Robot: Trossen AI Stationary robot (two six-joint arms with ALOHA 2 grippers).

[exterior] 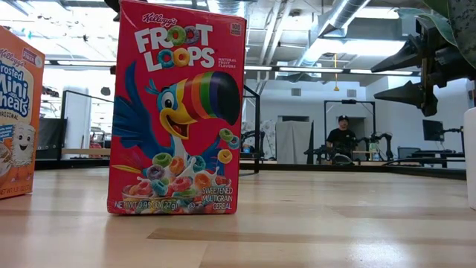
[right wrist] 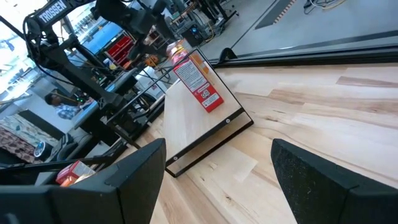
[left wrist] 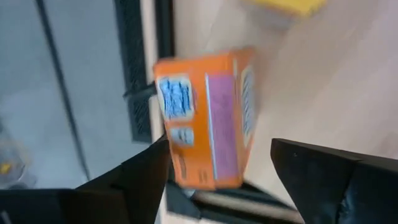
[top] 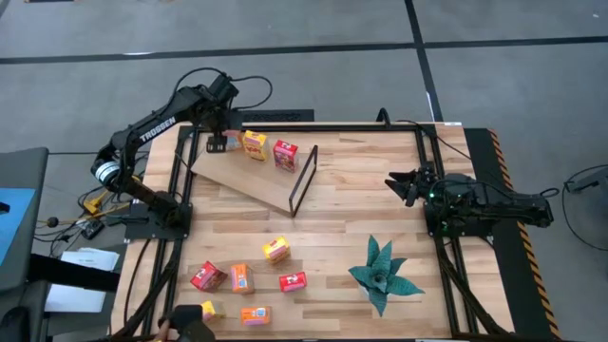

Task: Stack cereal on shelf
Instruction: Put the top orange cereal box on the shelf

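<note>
The shelf [top: 249, 176] is a light wooden board lying slantwise on the table's far left, with a black frame [top: 303, 179] at its right end. A yellow-orange cereal box [top: 254, 144] and a red one [top: 285, 155] stand on it. My left gripper [top: 218, 143] is at the board's far left corner, open, its fingers on either side of an orange box [left wrist: 208, 118]. My right gripper [top: 407, 183] waits open at the table's right side, facing the shelf [right wrist: 199, 124]. Several loose boxes [top: 241, 278] sit near the table's near edge. My left gripper [left wrist: 217, 177] is open around the orange box's lower part [left wrist: 205, 174]. A gap shows between the box and one finger [left wrist: 329, 177]. Whether the other finger [left wrist: 140, 177] touches the box's edge, I cannot tell.
A green artificial plant [top: 383, 275] lies near the table's right front. In the low view a red Froot Loops box [exterior: 175, 112] and an orange Mini Wheats box [exterior: 15, 119] stand close to the camera. A person sits far behind the table [exterior: 342, 138]. Bare tabletop lies between shelf and plant.
</note>
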